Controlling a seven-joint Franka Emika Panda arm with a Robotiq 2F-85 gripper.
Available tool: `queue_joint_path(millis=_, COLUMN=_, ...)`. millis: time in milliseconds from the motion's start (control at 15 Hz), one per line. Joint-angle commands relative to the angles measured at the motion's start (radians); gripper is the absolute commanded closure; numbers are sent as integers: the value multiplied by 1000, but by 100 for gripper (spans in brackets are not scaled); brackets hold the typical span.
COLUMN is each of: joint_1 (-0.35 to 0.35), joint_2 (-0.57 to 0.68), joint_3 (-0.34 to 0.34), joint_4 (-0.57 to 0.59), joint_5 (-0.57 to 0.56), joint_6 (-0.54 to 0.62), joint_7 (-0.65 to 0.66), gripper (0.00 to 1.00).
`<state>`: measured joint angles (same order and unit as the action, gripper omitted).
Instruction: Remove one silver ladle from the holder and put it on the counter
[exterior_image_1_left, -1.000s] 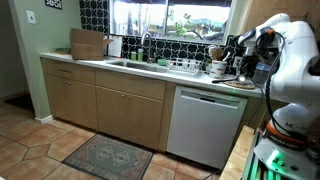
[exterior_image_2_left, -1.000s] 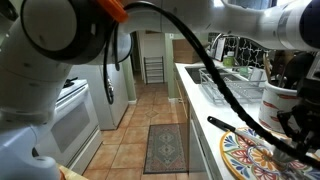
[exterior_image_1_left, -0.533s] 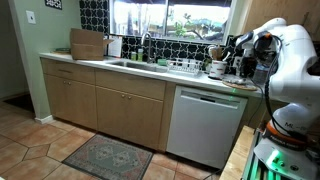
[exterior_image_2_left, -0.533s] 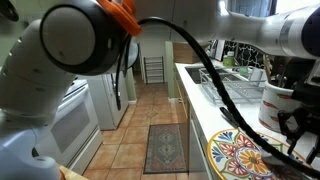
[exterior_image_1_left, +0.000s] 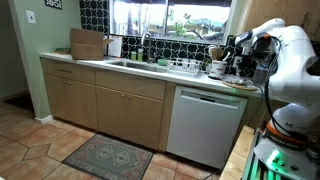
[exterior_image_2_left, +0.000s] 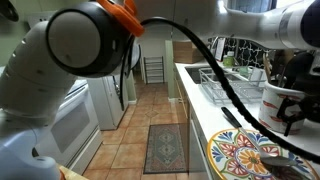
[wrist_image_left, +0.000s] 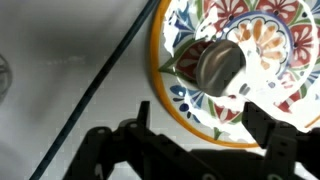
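One silver ladle (wrist_image_left: 218, 65) rests on the painted plate (wrist_image_left: 270, 35), likely because it covers the counter (wrist_image_left: 60, 60) beside the holder (exterior_image_2_left: 278, 100); your gripper (wrist_image_left: 195, 135) hangs above, fingers spread, holding nothing.

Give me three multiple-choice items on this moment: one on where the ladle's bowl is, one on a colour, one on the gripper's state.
1. Where does the silver ladle's bowl lie?
A in the sink
B on the patterned plate
C inside the holder

2. What colour is the dishwasher front?
A white
B black
C red

3. How is the gripper?
A shut on the ladle
B open, holding nothing
C out of view

Answers:
1 B, the wrist view shows it at the plate's centre.
2 A, it reads white under the counter.
3 B, its fingers stand apart with nothing between them.
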<state>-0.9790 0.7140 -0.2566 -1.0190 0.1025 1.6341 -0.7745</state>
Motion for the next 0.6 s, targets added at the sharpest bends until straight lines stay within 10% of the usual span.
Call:
queue_joint_path(millis=0, joint_1=58, joint_2=-122, joint_3=-39, joint_4=-65, joint_5=-74, joint_6=85, joint_7=40, gripper=0)
queue_joint_path(millis=533, joint_1=197, joint_2=-450, joint_3=-24, joint_4=-183, joint_5=-237, joint_6=-37, joint_7=7, gripper=0)
